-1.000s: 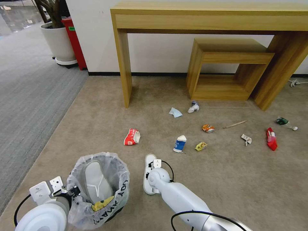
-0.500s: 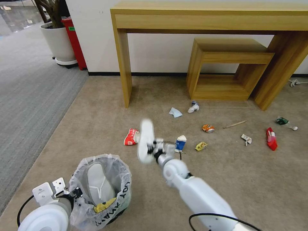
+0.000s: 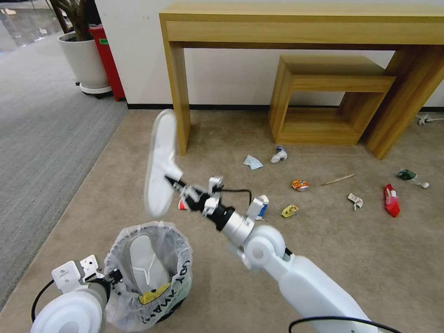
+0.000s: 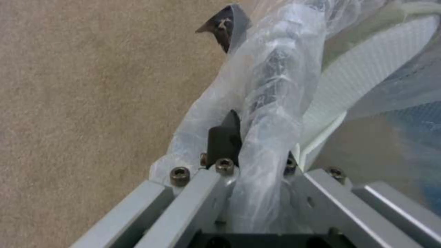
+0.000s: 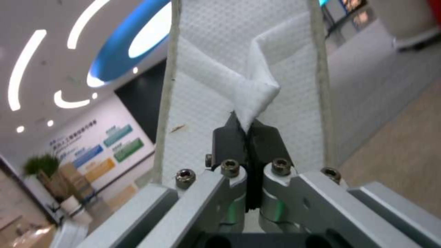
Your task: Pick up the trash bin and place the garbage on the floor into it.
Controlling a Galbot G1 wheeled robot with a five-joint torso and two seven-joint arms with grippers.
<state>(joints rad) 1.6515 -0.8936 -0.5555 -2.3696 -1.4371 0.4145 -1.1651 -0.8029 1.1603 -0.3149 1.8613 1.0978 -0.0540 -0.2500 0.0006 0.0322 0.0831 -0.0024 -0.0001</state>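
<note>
- The left hand (image 3: 108,277) is clamped on the bagged rim of the trash bin (image 3: 172,282); the left wrist view shows its fingers (image 4: 225,137) pinching plastic, and one white slipper (image 3: 147,266) lies inside.
- The right hand (image 3: 178,184) holds a second slipper (image 3: 159,162) upright above the beige carpet (image 3: 323,259); the right wrist view shows its jaws closed on the strap.
- A red paper cup (image 3: 184,203), a carton (image 3: 262,206) and a red wrapper (image 3: 391,200) lie on the carpet.

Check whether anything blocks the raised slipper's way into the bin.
Nothing visible does. The right gripper holds the slipper in the air above and beyond the bin, whose mouth is open. One slipper already lies inside, leaving room. The left gripper grips the bin's rim.
</note>
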